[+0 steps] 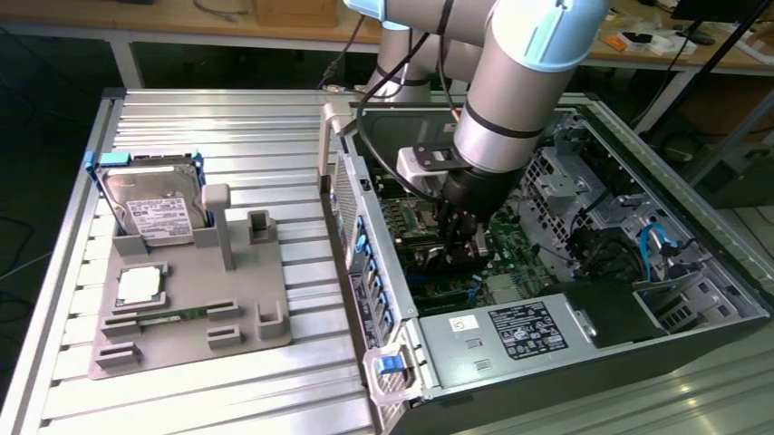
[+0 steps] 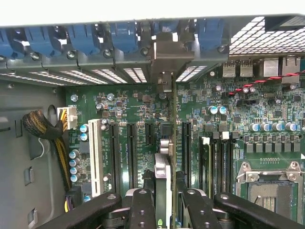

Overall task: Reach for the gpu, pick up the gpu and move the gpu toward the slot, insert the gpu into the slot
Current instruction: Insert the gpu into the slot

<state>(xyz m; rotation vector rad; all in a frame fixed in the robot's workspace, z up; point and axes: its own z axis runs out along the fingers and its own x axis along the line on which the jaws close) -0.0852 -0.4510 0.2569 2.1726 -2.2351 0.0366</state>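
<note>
The hand [image 2: 164, 200] pinches the gpu [image 2: 167, 143] edge-on between its fingers [image 2: 143, 210], inside the open computer case [image 1: 677, 227]; the card stands upright over the motherboard [image 2: 267, 109] among the expansion slots [image 2: 131, 152], its silver bracket at twelve o'clock against the case's rear wall.

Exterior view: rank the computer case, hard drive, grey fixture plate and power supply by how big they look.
1. Computer case
2. Grey fixture plate
3. Power supply
4. Hard drive, though partly hidden in its holder, so its gap to the power supply is unsure.
</note>
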